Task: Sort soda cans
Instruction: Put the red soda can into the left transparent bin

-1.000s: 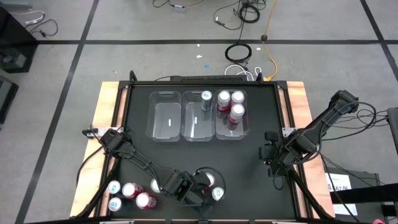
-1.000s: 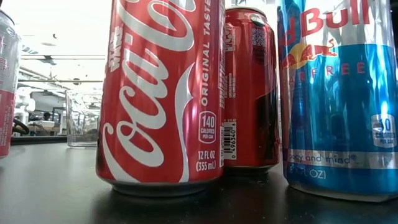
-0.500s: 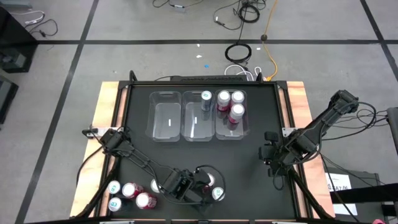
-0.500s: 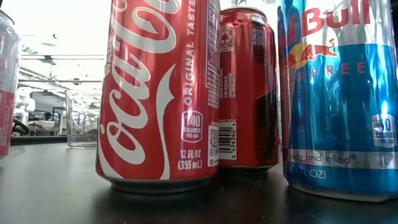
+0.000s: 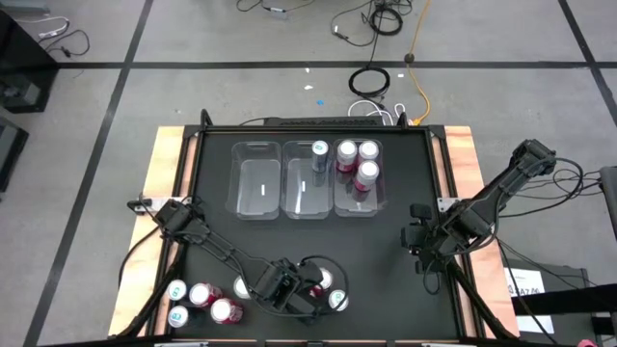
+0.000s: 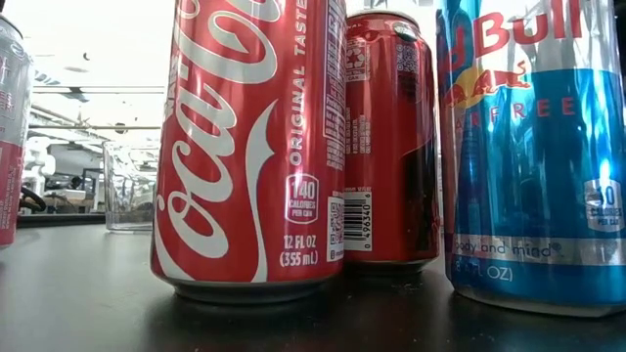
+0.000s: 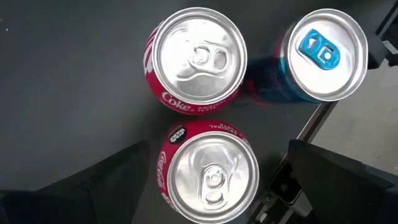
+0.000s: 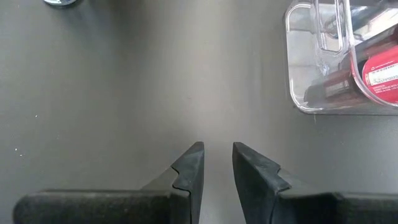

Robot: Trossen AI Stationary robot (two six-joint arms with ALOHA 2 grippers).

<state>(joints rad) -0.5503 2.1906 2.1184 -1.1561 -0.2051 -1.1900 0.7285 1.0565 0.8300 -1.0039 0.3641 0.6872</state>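
Note:
My left gripper (image 7: 217,155) is open near the table's near edge (image 5: 301,289), pointing down. Its fingers stand on either side of an upright red cola can (image 7: 208,171). A second red can (image 7: 196,59) and a blue can (image 7: 323,56) stand just beyond it. The low view shows the same group: a red can (image 6: 249,147), a red can behind it (image 6: 391,137) and a blue can (image 6: 533,147). My right gripper (image 8: 217,149) waits above bare table at the right side (image 5: 424,246), its fingers drawn together to a narrow slit. My left gripper comes from above with one finger (image 7: 124,180) close beside the red can's side wall (image 7: 163,168) and the other finger (image 7: 329,174) standing apart from it. I cannot tell whether the near finger touches the can. The can stands upright on the table.
Three clear bins stand in a row at the far middle: the left one (image 5: 258,183), the middle one with a blue can (image 5: 319,152), and the right one with pink-red cans (image 5: 359,166). Several more cans (image 5: 202,299) stand at the near left corner.
In the low view the front red can has turned about its upright axis, its label moving toward the left, and its right edge has shifted slightly left. More of the red can behind it shows now. Over the last half second it has stayed still.

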